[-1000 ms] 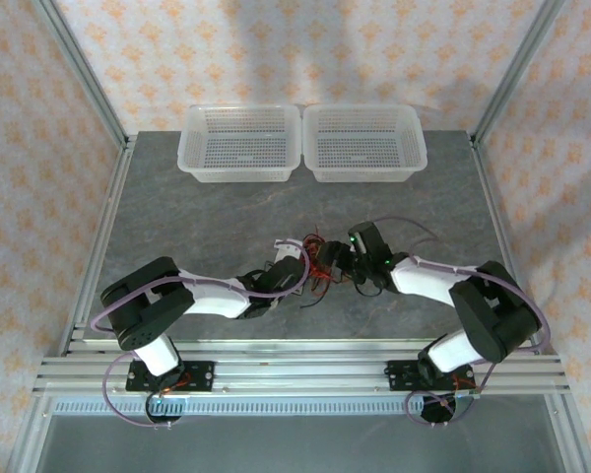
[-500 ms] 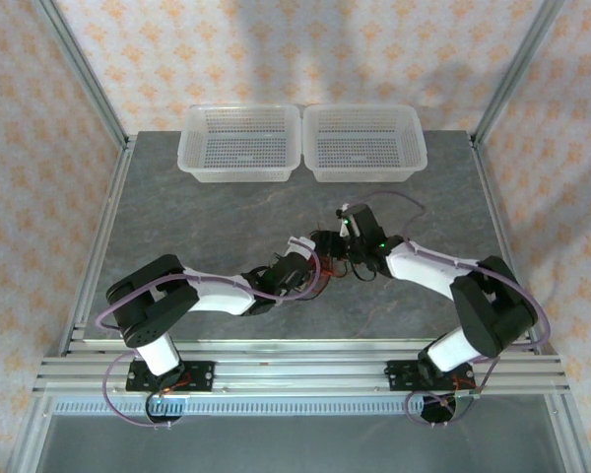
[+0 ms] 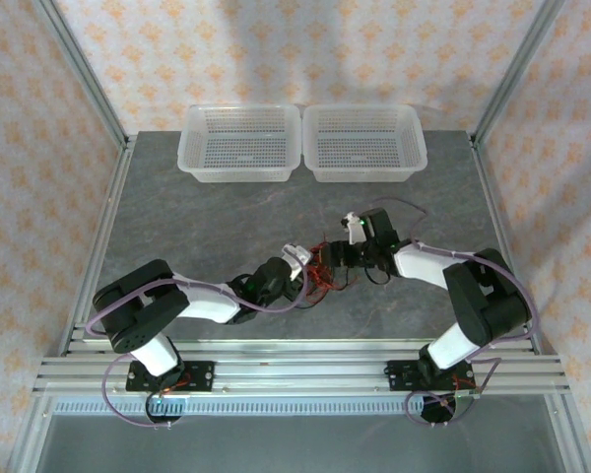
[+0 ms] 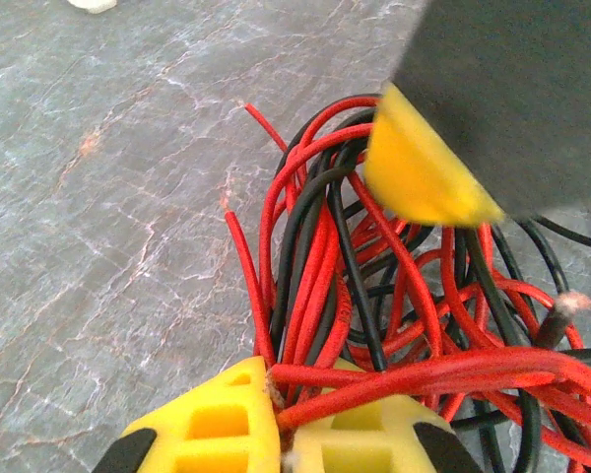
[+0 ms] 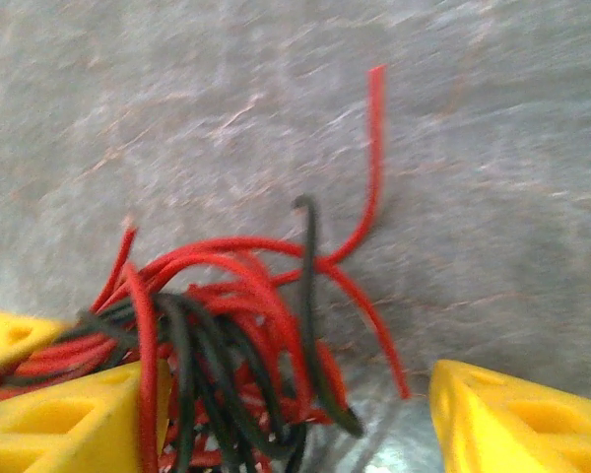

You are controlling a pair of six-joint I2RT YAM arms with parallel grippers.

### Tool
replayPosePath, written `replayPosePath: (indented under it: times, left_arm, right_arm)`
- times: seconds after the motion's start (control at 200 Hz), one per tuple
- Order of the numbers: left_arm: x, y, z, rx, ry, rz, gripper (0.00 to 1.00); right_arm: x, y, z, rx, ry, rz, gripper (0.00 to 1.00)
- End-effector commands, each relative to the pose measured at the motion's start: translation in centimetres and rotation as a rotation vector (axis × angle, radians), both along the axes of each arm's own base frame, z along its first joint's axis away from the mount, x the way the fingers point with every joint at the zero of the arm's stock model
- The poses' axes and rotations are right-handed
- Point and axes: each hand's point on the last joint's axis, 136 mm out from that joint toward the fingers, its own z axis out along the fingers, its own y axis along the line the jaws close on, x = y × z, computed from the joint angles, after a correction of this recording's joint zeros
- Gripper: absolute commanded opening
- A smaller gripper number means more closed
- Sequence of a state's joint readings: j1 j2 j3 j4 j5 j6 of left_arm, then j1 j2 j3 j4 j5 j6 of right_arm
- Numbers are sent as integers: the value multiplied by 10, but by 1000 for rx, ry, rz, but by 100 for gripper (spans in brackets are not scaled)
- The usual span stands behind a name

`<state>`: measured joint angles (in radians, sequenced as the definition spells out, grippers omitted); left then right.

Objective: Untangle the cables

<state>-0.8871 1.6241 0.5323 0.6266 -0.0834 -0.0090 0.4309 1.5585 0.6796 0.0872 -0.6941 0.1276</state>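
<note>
Cables [image 4: 325, 286], red and black, tangled in one bunch on near half of grey worktop [image 3: 227, 212]. Left hand [image 4: 281, 434] pinched together on several red strands. Right hand [image 5: 291, 419] spread apart around black and red loops, one finger [image 5: 69, 424] touching them, other well clear.

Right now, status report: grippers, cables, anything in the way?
Left gripper shut on the cables. Right gripper open, straddling them. One red-black tangle on the table. Baskets far back, side by side.
</note>
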Motion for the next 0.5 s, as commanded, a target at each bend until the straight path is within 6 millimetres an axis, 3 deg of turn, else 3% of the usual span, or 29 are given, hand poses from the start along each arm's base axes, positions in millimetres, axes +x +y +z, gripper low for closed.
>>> replayPosePath:
  times: [0.0, 0.185, 0.235, 0.35, 0.465, 0.496]
  left_arm:
    - [-2, -19, 33, -105, -84, -100, 0]
    - [-8, -19, 62, -169, -168, -141, 0]
    - [-10, -20, 70, -187, -185, -153, 0]
    - [-11, -18, 85, -208, -213, -154, 0]
    - [-4, -6, 102, -208, -233, -81, 0]
    - [-2, -2, 106, -203, -236, -56, 6]
  right_arm:
    - [-14, 21, 23, 136, -75, 160, 68]
    - [-27, 28, 29, 196, -88, 232, 54]
    - [-28, 29, 34, 210, -102, 244, 41]
    - [-27, 28, 45, 215, -140, 246, 0]
    - [-13, 17, 55, 158, -185, 145, 0]
    - [-7, 11, 57, 130, -194, 93, 0]
